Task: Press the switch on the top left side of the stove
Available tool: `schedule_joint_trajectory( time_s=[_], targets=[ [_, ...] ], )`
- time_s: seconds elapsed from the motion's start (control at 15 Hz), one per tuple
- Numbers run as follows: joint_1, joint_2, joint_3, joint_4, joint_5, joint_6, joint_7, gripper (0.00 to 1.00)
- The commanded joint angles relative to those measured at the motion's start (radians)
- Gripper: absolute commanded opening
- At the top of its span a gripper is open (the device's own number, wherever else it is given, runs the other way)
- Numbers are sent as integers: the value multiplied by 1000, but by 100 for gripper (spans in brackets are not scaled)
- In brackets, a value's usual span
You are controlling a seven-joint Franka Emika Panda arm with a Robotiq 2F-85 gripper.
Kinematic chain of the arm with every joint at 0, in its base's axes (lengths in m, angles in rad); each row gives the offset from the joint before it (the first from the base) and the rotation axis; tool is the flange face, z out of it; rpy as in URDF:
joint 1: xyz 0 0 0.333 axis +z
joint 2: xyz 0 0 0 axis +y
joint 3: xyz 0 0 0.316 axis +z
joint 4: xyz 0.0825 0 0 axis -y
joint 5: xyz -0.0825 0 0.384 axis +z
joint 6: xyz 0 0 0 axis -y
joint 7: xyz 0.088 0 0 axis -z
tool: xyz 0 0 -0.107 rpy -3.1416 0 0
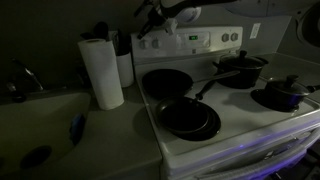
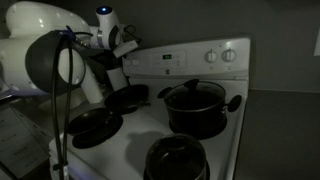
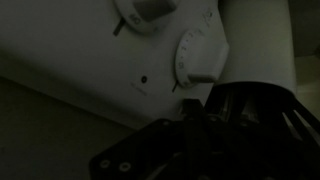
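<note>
The white stove point(image 1: 240, 120) has a raised back control panel point(image 2: 190, 60) with a small display point(image 1: 193, 38) and round knobs point(image 1: 228, 37). My gripper point(image 1: 150, 22) hovers at the left end of the panel, also seen in an exterior view point(image 2: 128, 45). In the dim wrist view, two white knobs point(image 3: 200, 58) and a small dark button-like dot point(image 3: 143, 80) on the panel lie just ahead of the gripper point(image 3: 193, 108). Its fingers look pressed together and hold nothing.
Two dark frying pans point(image 1: 165, 82) point(image 1: 188, 118) and two lidded pots point(image 1: 240, 68) point(image 1: 285, 92) sit on the burners. A paper towel roll point(image 1: 100, 72) stands on the counter left of the stove, beside a sink point(image 1: 40, 120).
</note>
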Motion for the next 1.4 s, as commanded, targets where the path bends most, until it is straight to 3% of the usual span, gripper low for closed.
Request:
schedule_joint_trajectory(
  time_s=[0.0, 0.67, 1.33],
  targets=[
    [-18, 59, -2, 27, 18, 43, 8, 0],
    [-17, 65, -21, -10, 83, 44, 104, 0],
    [-2, 55, -55, -54, 68, 53, 308, 0]
  ],
)
